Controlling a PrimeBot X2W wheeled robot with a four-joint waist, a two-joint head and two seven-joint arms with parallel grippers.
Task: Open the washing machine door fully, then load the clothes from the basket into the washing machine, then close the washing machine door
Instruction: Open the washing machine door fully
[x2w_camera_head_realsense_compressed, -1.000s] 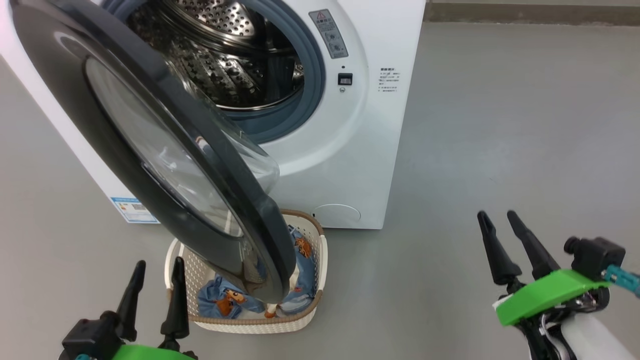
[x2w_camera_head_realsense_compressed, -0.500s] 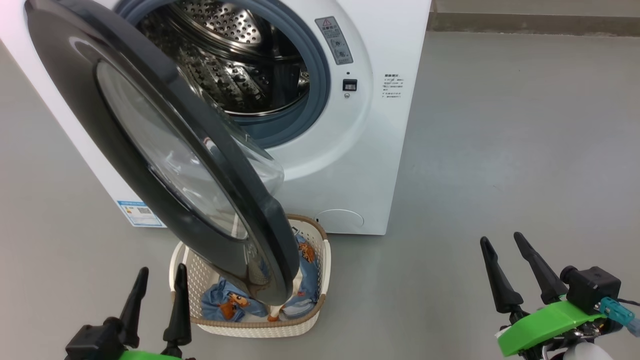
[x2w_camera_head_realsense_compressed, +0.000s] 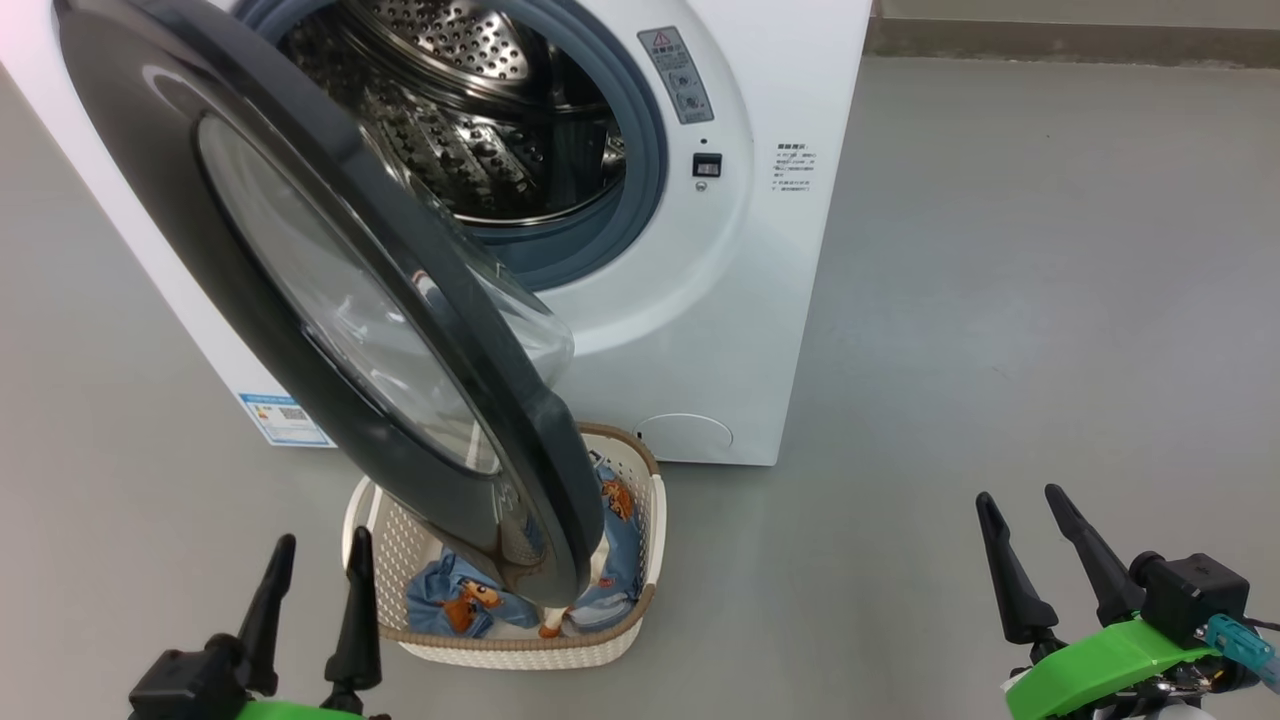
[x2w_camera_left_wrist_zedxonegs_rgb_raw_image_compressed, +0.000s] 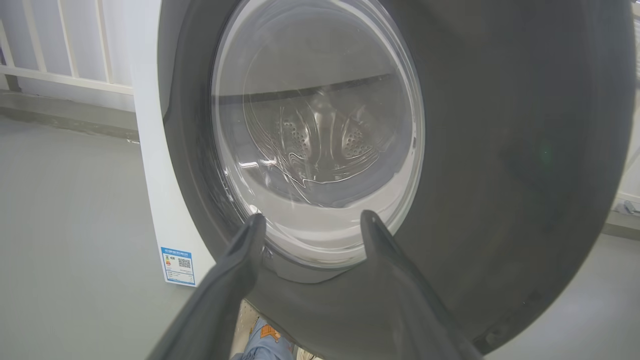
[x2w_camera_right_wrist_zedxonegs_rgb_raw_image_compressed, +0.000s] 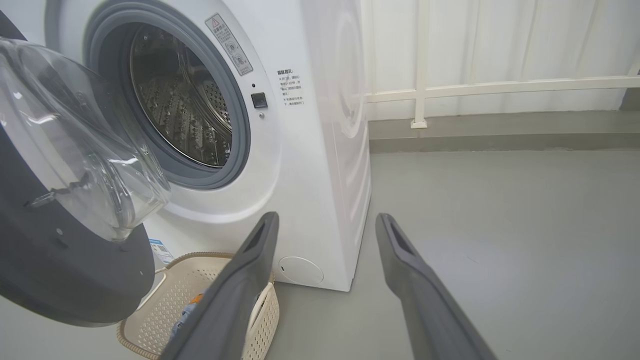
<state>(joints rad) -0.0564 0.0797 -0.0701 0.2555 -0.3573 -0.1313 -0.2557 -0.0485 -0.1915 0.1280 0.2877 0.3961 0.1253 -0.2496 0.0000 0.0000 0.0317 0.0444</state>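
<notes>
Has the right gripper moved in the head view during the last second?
Yes. The right gripper has drawn back toward the robot: its fingertips stood above the bottom edge of the washing machine; now they are below it.

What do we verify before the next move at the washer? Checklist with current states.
1. Left gripper open and empty: ok.
2. Right gripper open and empty: ok.
3. Round glossy black-rimmed glass washing machine door fully open: not ok; only partway out from the big white washing machine.
4. Small cream perforated plastic basket free from above: not ok; the door overhangs it.
5. Light blue clothes with orange prints in basket: ok.
6. Perforated steel drum empty: visible part bare, rest cannot tell.
</notes>
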